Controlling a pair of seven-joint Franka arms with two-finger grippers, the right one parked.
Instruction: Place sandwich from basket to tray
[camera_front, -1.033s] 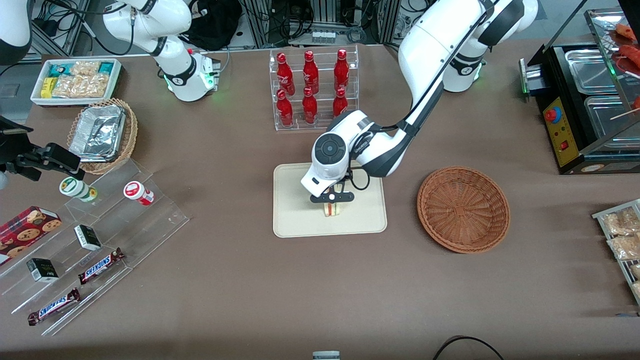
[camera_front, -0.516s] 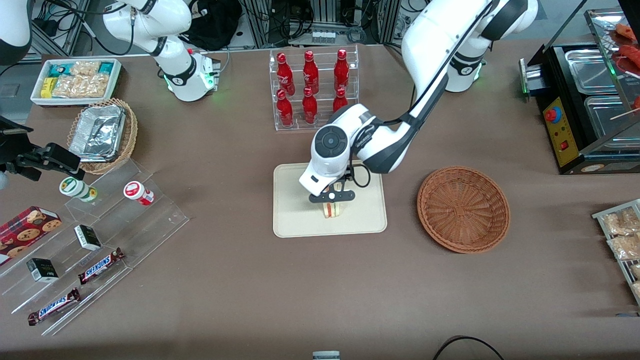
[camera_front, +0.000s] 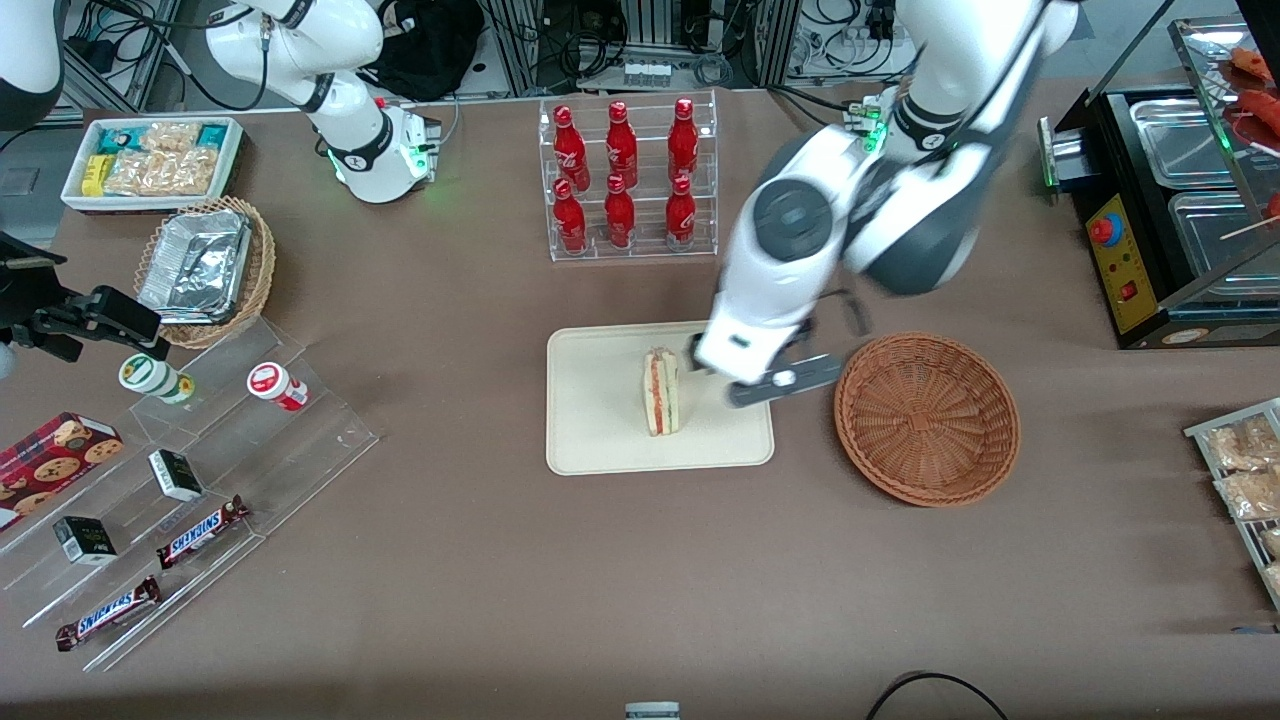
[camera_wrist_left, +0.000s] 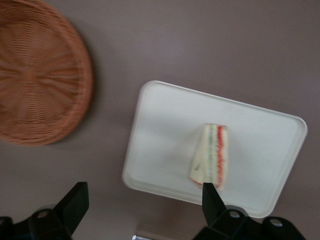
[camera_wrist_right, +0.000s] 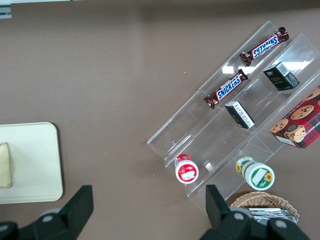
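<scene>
One sandwich on tray, just beside tool; tool wide open, holding nothing, w/ basket near.

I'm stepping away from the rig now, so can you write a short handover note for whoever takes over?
Gripper: open, holding nothing, raised over the tray's edge nearest the basket.
Sandwich: on the tray, standing on edge, filling side up.
Basket: nothing in it, beside the tray toward the working arm's end.
Done: sandwich placed on the tray and let go.
Left: only bringing the arm away; no more to move.
</scene>
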